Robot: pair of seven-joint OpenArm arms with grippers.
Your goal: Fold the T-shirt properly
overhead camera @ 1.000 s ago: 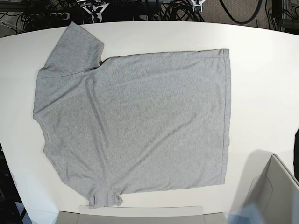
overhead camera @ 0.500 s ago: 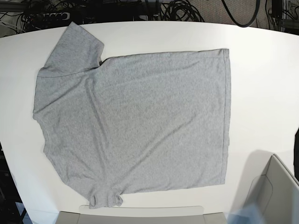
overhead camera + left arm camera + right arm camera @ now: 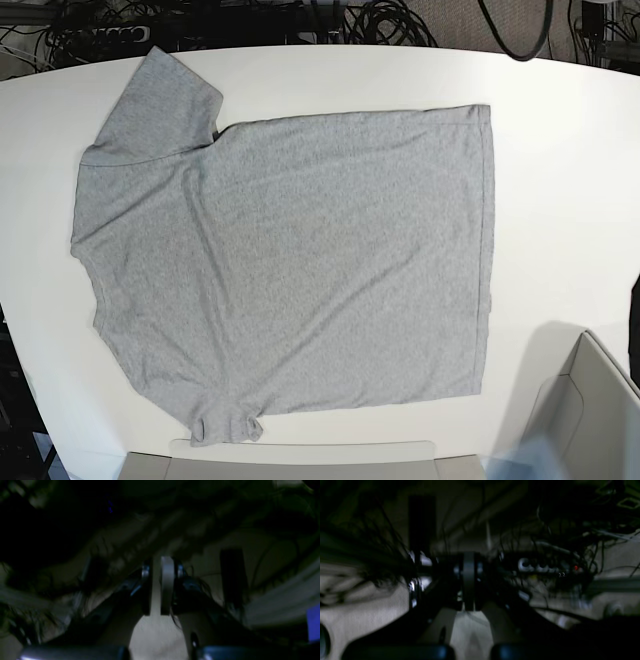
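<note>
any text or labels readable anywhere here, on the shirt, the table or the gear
None can be read.
T-shirt: the side facing up is plain grey, no lettering showing.
Table: bare white, no marks.
Box at the corner: no label visible.
Both wrist views: too dark and blurred to read anything.

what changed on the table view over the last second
At the far edge of the table, the white tool tips that poked into the base view a second ago are gone, drawn back out of sight. Nothing was taken hold of or let go. The T-shirt lies flat, plain side up, sleeves to the left, exactly as before.
</note>
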